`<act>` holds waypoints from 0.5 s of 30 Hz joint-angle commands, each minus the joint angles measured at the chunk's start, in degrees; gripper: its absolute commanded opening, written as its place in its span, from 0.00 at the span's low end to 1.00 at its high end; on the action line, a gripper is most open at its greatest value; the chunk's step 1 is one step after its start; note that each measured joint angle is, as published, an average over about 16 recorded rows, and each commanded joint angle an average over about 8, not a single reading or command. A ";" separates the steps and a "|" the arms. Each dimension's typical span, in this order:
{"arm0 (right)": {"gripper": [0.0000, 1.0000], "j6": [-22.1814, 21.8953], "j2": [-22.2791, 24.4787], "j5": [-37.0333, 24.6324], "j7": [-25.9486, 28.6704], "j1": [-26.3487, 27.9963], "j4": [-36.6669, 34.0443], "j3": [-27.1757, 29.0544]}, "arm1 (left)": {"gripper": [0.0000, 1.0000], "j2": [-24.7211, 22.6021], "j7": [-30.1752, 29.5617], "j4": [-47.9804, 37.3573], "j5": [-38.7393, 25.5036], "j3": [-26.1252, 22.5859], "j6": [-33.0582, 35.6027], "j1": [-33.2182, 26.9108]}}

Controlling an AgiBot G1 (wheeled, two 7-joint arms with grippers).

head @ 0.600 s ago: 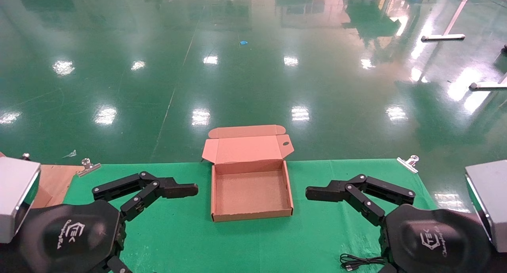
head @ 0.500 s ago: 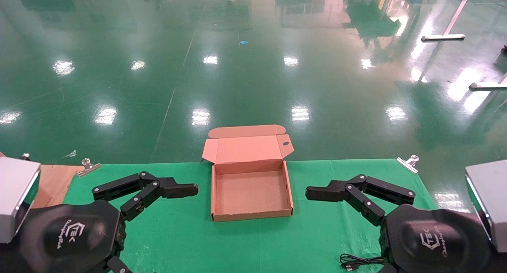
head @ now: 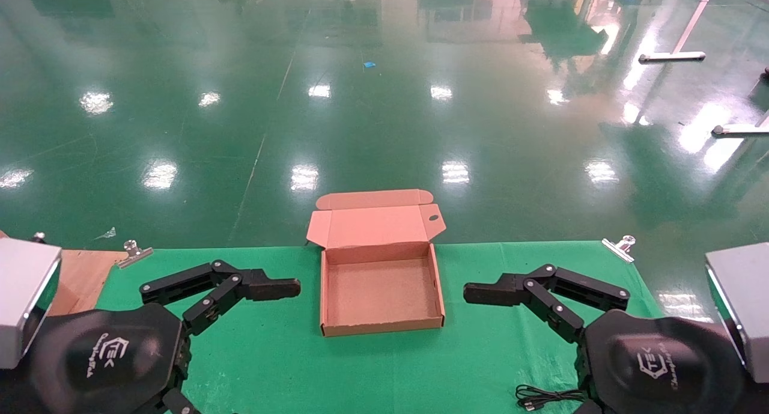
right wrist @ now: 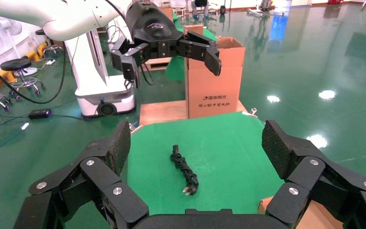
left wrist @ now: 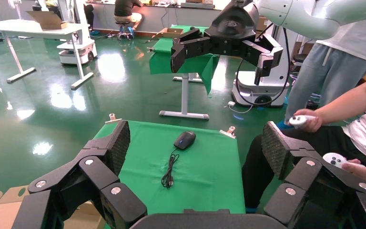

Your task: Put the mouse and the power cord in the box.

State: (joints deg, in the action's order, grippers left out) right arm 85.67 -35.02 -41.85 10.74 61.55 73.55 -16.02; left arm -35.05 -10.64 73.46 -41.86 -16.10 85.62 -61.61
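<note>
The brown box (head: 324,294) stands open and empty at mid-table, its lid folded back. My left gripper (left wrist: 196,140) hangs open to the left of the box, one of its fingers (head: 270,288) reaching toward the box wall. My right gripper (right wrist: 198,139) hangs open to the right of the box, mirrored. The black mouse (left wrist: 185,140) lies on the green cloth at the right end of the table, below the right gripper, and its thin wire (head: 544,397) is bundled beside it. The power cord (right wrist: 184,171) lies twisted together on the cloth at the left end, below the left gripper.
Metal clips (head: 620,247) pin the green cloth (head: 384,366) at the table corners. A wooden board (head: 81,276) and a tall cardboard carton (right wrist: 214,78) stand past the left end. A seated person (left wrist: 348,119) holds controllers at the table's near side.
</note>
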 commanded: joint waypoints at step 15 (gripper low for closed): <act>1.00 -0.29 0.25 -3.67 -0.98 1.19 0.03 -0.96 | 1.00 -0.37 0.44 -0.52 -2.04 -0.74 -0.21 -0.77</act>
State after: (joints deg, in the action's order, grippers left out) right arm 85.15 -35.05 -48.85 9.41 63.77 72.93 -18.21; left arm -35.91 -9.44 71.97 -46.09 -17.75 85.81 -63.56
